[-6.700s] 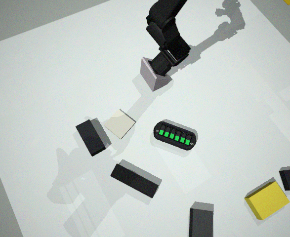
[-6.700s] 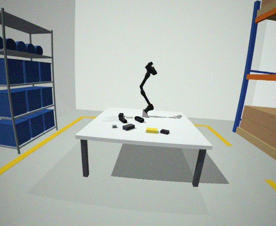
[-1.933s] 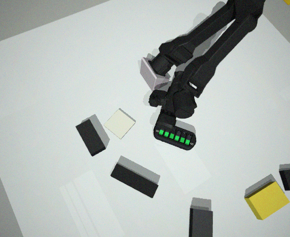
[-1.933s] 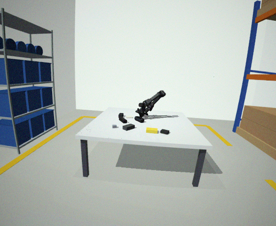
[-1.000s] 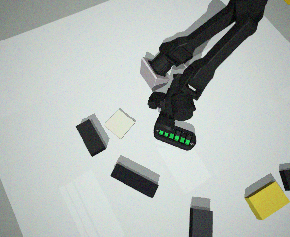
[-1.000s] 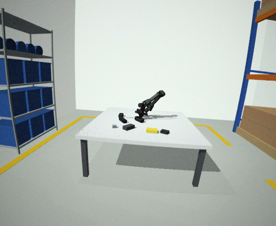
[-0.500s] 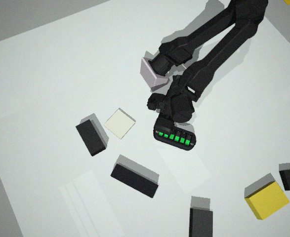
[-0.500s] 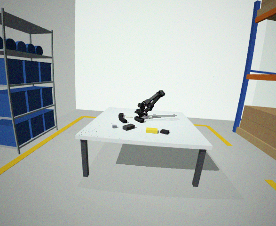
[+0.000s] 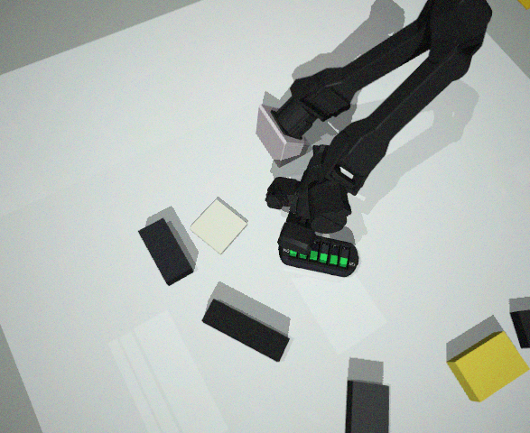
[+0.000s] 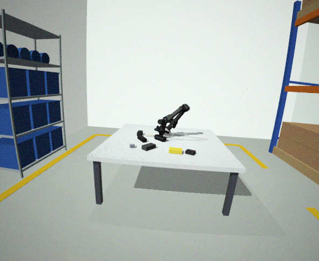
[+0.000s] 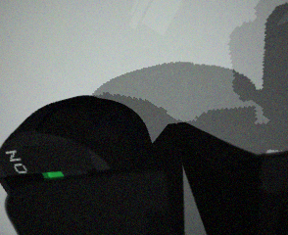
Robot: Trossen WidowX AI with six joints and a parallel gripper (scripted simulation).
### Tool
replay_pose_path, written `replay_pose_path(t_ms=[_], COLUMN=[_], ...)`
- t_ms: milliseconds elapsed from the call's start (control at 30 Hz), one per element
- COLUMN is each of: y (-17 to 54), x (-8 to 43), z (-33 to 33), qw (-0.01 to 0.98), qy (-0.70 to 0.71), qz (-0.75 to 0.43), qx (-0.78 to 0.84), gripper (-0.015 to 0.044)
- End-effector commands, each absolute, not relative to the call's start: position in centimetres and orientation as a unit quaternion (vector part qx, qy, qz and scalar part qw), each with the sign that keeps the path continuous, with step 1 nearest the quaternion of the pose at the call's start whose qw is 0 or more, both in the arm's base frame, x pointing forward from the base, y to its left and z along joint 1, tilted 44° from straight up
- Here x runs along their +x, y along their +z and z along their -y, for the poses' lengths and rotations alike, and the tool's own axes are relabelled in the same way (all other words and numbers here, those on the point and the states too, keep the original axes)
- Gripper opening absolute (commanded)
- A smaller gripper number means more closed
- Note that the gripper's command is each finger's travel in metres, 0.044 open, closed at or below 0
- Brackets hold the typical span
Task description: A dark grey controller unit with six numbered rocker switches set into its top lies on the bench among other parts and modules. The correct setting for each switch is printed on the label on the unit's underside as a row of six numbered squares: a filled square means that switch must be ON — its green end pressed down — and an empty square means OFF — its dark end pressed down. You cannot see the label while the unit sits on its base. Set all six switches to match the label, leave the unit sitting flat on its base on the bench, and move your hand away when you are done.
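- Controller unit [image 9: 318, 267] [image 10: 160, 137] [image 11: 75, 117] sits on the bench [image 9: 92, 140] [image 10: 168, 163], below the wrist, its switch face up; that suits pressing, but puts the underside label out of sight.
- The gripper [image 9: 301, 246] [image 10: 161, 133] [image 11: 176, 131] is clenched with nothing grasped, presumably because closed fingers make a narrower, stiffer prodding tool than spread ones.
- Its fingertips stand over the end of the row at the left of the top view, overlapping the dark halves there. The likely step is pressing a rocker at that end; contact cannot be told.
- Green rocker ends [image 9: 333, 260] [image 11: 53, 174] line the side away from the arm. The two nearest the fingers show smaller patches, so their settings are hard to judge.
- An ON marking [image 9: 285, 250] [image 11: 16, 162] near that end helps tell which way the row runs.
- The flat base should steady the unit under a downward push, though pressing off-centre at one end could tip or slide it.
- A cream square plate [image 9: 218, 225] [image 10: 149, 135] and a yellow block [image 9: 488, 368] [image 10: 175, 150] lie apart from the unit, leaving the pressing alone.
- With the label hidden, correctness cannot be judged; after the last needed press, the arm should lift straight up, so as not to brush neighbouring rockers, and withdraw.
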State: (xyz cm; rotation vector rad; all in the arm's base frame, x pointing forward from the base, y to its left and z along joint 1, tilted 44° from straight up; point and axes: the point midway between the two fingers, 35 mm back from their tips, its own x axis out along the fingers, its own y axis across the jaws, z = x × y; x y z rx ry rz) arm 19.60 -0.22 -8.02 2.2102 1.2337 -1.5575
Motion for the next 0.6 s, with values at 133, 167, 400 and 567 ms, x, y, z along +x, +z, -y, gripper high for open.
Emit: replay_pose_path(t_ms=[133,167,400,567], y=[-8.5,-8.5,-8.9,-9.1], x=[20.6,20.7,21.4,22.0], z=[0.8,0.8,1.0,1.2], qw=[0.090,0.090,0.091,0.091], qy=[-0.520,-0.520,-0.519,-0.519], qz=[-0.413,-0.413,-0.413,-0.413], qx=[0.743,0.743,0.743,0.743], gripper=[0.0000,0.0000,0.0000,0.0000])
